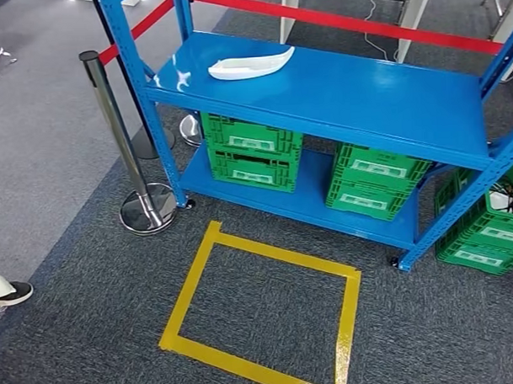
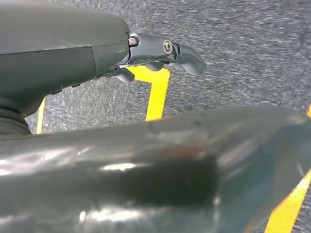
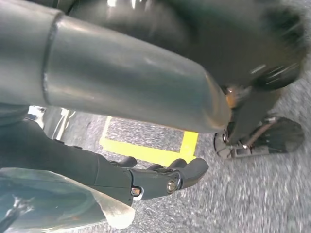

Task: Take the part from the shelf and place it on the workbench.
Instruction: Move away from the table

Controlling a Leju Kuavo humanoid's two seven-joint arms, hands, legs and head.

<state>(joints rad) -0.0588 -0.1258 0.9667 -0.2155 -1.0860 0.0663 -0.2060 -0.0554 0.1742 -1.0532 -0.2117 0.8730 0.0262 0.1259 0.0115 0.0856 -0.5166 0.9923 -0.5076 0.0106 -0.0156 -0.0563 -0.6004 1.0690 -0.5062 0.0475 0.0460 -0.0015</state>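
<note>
The white part lies flat on the top board of the blue shelf, toward its 10 o'clock corner and close to the back edge, with bare blue board stretching away to 3 o'clock. The shelf's right end and uprights are cut off by the frame. On the lower board sit two stacks of green crates, and more crates stand on the floor at 3 o'clock, partly cut off. A yellow tape square marks the grey carpet in front of the shelf, its near edge cropped. A chrome stanchion with red rope stands at 9 o'clock; a shoe pokes in at the edge. The left robot hand and right robot hand hang over the carpet, fingers loosely extended, holding nothing; blurred body parts hide much around them.
</note>
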